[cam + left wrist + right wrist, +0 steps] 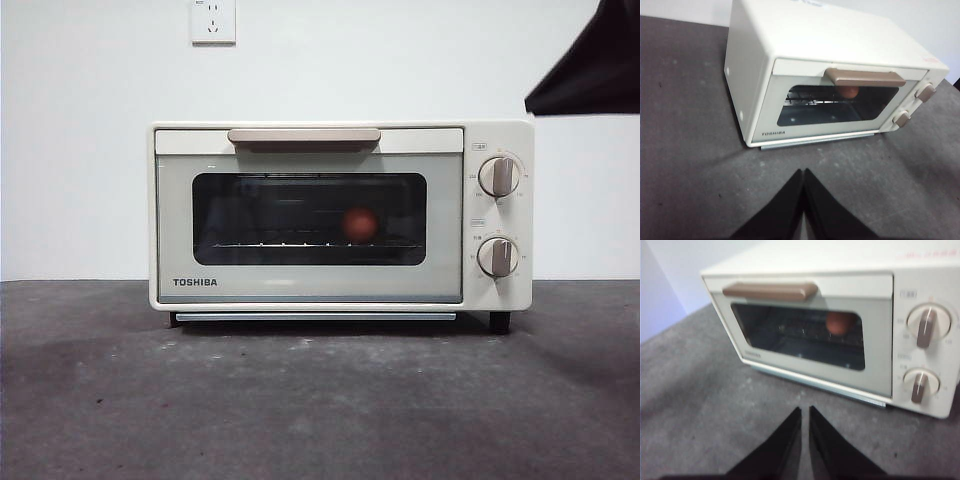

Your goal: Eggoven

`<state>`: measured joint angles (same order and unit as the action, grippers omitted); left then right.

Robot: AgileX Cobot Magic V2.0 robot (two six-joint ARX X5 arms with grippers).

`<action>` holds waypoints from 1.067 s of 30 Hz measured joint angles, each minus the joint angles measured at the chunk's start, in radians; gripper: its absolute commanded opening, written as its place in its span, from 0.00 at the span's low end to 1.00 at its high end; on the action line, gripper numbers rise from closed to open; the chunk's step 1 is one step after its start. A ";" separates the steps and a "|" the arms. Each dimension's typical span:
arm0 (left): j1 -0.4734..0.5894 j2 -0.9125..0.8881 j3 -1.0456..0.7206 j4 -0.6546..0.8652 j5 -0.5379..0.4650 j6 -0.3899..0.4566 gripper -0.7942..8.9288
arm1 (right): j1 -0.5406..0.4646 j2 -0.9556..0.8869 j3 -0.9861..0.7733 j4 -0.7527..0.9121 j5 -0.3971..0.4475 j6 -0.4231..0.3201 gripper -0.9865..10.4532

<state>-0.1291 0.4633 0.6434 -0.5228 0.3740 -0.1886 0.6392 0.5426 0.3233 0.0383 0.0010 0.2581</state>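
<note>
Your egg sits on the rack behind the closed door of the oven. Above the tabletop, your left tool is pinched together; your right tool is nearly so, holding nothing.

A dark grey, speckled surface filled the foreground, worn paler in patches. Behind it rose a plain white wall bearing a white power socket high up.
</note>
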 measured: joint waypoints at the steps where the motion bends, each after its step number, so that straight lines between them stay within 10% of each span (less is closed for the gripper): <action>1: 0.000 0.000 0.000 -0.006 0.000 0.000 0.09 | 0.000 0.000 0.000 0.006 0.000 0.000 0.09; 23: 0.000 0.000 0.000 -0.019 -0.002 0.003 0.09 | 0.000 0.000 0.000 0.026 0.001 0.000 0.09; 32: 0.055 -0.139 -0.052 0.143 -0.002 0.268 0.09 | 0.000 0.000 0.000 0.026 0.001 0.000 0.09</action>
<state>-0.0738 0.3244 0.5915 -0.3794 0.3721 0.0795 0.6395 0.5426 0.3233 0.0647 0.0017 0.2581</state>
